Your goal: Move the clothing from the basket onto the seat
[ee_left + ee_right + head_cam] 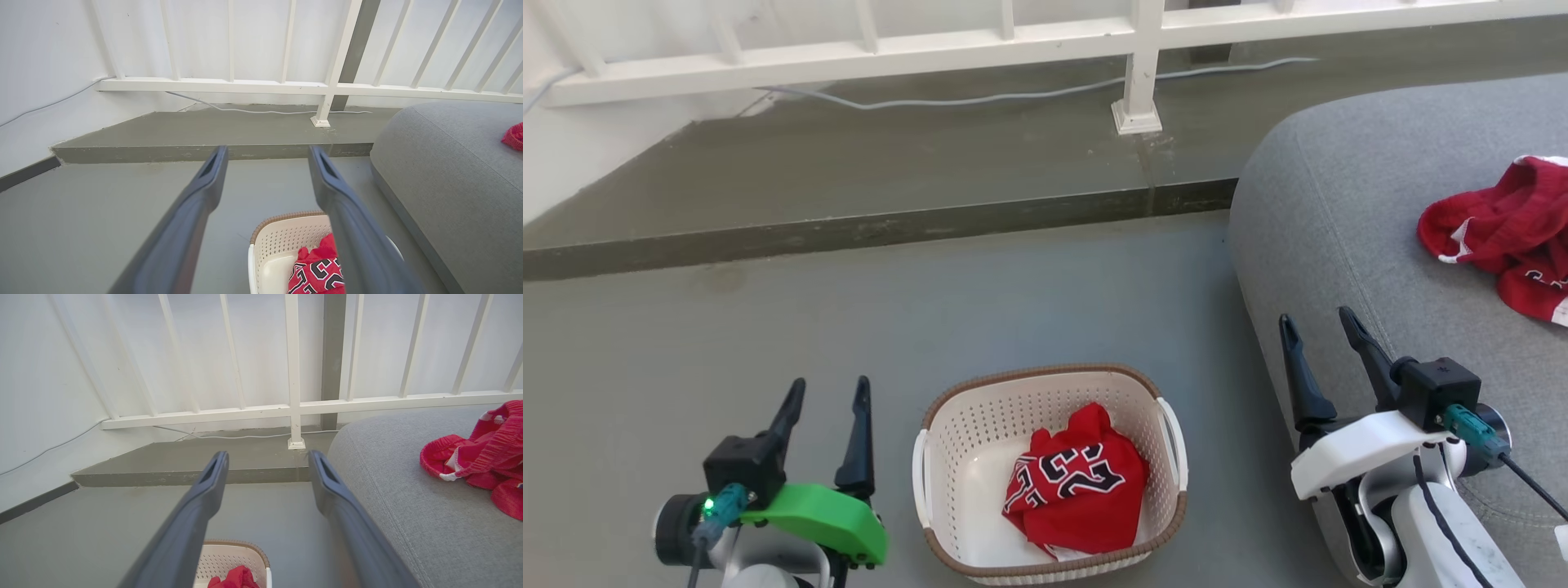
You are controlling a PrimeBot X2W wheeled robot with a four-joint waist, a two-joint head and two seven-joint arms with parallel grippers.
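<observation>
crumpled red jersey (1078, 490) shows black-white numerals.

Left pincer (831, 381) green-shelled; right pincer (1315, 314) white-shelled; dark fingers (858, 441).

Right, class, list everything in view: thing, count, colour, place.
cream perforated plastic basket with brown rim: one, cream, on the floor, bottom centre
grey fabric seat cushion: one, grey, right of the basket
red basketball garment with black-and-white lettering: one, red, crumpled inside the basket
red garment with white trim: one, red, on the seat
white railing: one, white, along the raised step
grey cable: one, grey, on the step
left pincer: one, dark fingers, open, empty, lower left
right pincer: one, dark fingers, open, empty, by the seat's edge
</observation>
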